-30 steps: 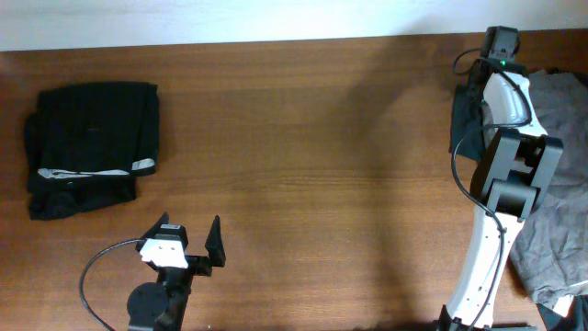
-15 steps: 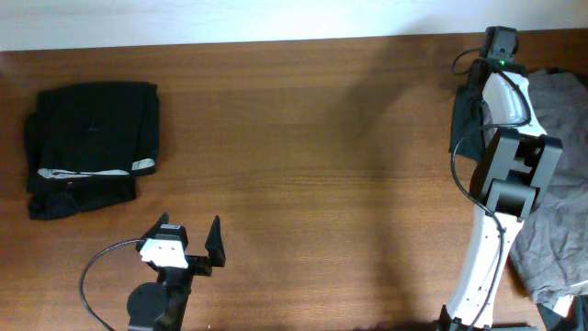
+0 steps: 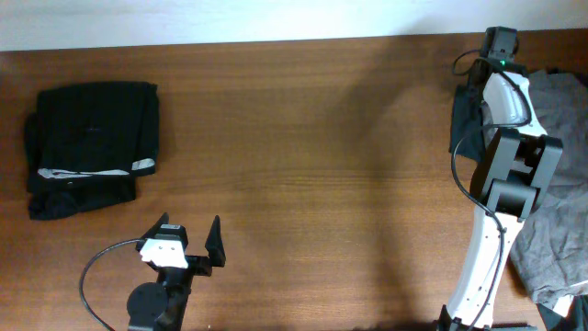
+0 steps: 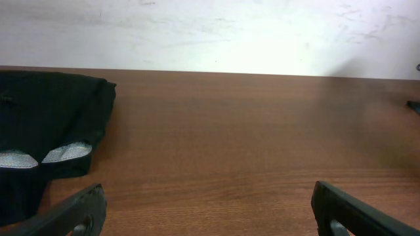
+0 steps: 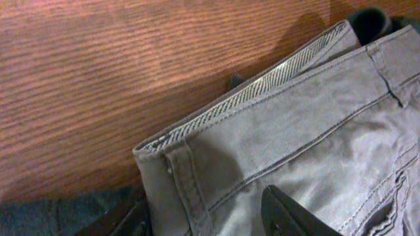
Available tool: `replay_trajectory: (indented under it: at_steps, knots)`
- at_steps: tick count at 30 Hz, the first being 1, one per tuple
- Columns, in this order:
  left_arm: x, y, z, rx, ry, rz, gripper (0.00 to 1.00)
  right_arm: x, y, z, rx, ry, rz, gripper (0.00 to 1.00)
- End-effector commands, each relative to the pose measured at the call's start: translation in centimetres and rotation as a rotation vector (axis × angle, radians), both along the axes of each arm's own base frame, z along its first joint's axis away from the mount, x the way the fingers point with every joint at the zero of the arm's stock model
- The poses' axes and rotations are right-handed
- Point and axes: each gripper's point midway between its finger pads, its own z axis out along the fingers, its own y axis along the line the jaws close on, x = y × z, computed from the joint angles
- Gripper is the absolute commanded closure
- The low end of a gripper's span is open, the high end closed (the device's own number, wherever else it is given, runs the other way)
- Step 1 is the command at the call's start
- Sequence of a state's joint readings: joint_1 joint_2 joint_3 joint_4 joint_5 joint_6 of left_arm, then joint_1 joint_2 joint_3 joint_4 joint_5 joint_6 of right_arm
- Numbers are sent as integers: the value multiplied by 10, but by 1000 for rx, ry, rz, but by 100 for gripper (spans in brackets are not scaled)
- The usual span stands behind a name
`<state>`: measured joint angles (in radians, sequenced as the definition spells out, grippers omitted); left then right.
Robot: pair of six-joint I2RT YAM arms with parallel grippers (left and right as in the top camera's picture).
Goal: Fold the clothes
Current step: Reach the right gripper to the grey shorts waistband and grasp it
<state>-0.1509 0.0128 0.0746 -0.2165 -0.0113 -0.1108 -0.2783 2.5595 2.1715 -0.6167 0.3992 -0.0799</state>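
At the right edge of the table [image 3: 322,138], beneath the right arm [image 3: 501,165], the grey shorts [image 5: 295,131] lie crumpled. Our right gripper [image 5: 203,204] straddles the waistband [image 5: 249,92] corner, fingers half parted; whether they pinch cloth we cannot tell. We should take the stitched edge firmly before dragging it onto bare wood. Our left gripper [image 3: 190,228] hangs wide, holding nothing, near the folded black garment [image 3: 92,138].

White shells and a green light [image 3: 503,62] are being shown on the right arm [image 3: 511,165]; a black cable [image 3: 92,276] is being trailed by the left gripper [image 3: 190,222].
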Motion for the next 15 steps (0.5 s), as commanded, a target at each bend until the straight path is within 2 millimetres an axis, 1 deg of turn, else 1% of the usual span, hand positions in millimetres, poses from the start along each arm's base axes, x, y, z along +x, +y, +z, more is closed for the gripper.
replay_trajectory:
  at_steps: [1, 5, 6, 11, 15]
  knots:
    - [0, -1, -2, -10, -1, -7, 1, 2, -11, 38, -16, -63, -24, 44]
    - [0, -1, -2, -10, -1, -7, 1, -1, -20, 40, -16, -67, -38, 43]
    - [0, -1, -2, -10, -1, -7, 1, -3, -23, 40, -17, -66, -44, 40]
    - [0, -1, -2, -10, -1, -7, 1, -8, -32, 46, -11, -73, -58, 39]
    - [0, -1, -2, -10, -1, -7, 1, -5, -29, 57, 25, -106, -34, 36]
